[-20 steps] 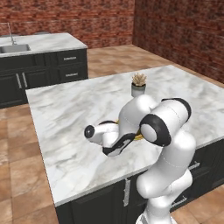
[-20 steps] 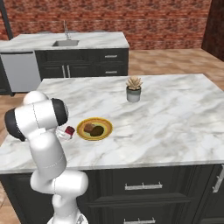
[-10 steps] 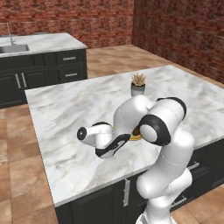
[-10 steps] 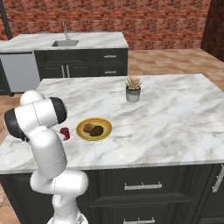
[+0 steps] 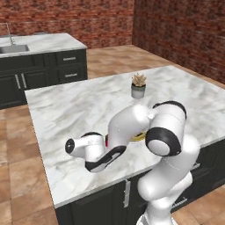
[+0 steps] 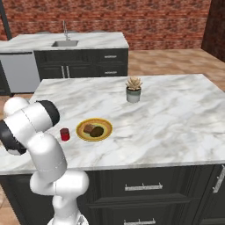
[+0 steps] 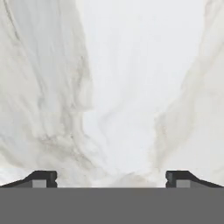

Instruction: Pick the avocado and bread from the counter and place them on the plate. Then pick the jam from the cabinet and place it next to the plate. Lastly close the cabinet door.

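The plate point(image 6: 105, 125) lies on the counter point(image 6: 167, 114), with the tan bread point(image 6: 89, 128) and the dark avocado point(image 6: 98, 131) side by side on it. The red jam point(image 6: 65, 134) jar stands upright just left of the plate, apart from its rim. In the left base view a sliver of the jam point(image 5: 107, 140) and the plate point(image 5: 139, 137) peek out behind my forearm. My gripper point(image 7: 111, 179) is open, its fingertips point(image 7: 43, 178) wide apart over bare marble with nothing between them. The cabinet and its door are in view under the counter.
A grey pot with a spiky plant point(image 6: 133, 90) stands farther back on the counter. Behind it, across a tiled floor, runs a second counter with a sink point(image 6: 66, 43). The counter's near edge is close to my hand.
The jam was in my gripper beside the plate a second ago. It now stands alone, and my hand has drawn away to the left with the jaws opened.
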